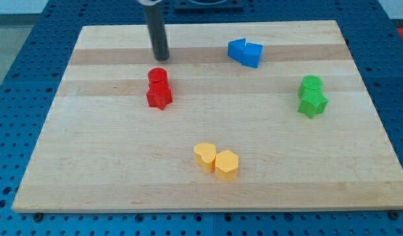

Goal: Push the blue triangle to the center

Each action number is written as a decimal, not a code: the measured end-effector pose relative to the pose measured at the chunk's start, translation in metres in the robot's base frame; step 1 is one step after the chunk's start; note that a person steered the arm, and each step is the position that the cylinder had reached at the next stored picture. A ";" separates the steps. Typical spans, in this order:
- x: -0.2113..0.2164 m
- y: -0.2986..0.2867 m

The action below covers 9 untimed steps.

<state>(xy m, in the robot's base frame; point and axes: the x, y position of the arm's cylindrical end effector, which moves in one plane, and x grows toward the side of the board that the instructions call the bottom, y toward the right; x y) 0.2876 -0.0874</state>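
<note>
No legible text (none anywhere)

Bright, even light fills the frame, with no dim corners. The pale wooden desk (208, 190) looks evenly lit from above, its grain bands clear from left to right. Shadows are short and soft: a faint dark patch sits at the base of the dark rod, around my tip (161, 58), and thin shading hugs the undersides of the coloured blocks. A mild sheen shows on the rod's side, but no harsh glare. Focus is fairly sharp across the centre; block edges are slightly soft. The desk's edges run straight, without visible bending.
</note>
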 end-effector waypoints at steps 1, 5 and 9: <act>-0.029 0.043; -0.011 0.163; 0.022 0.162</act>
<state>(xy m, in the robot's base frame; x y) 0.3095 0.0742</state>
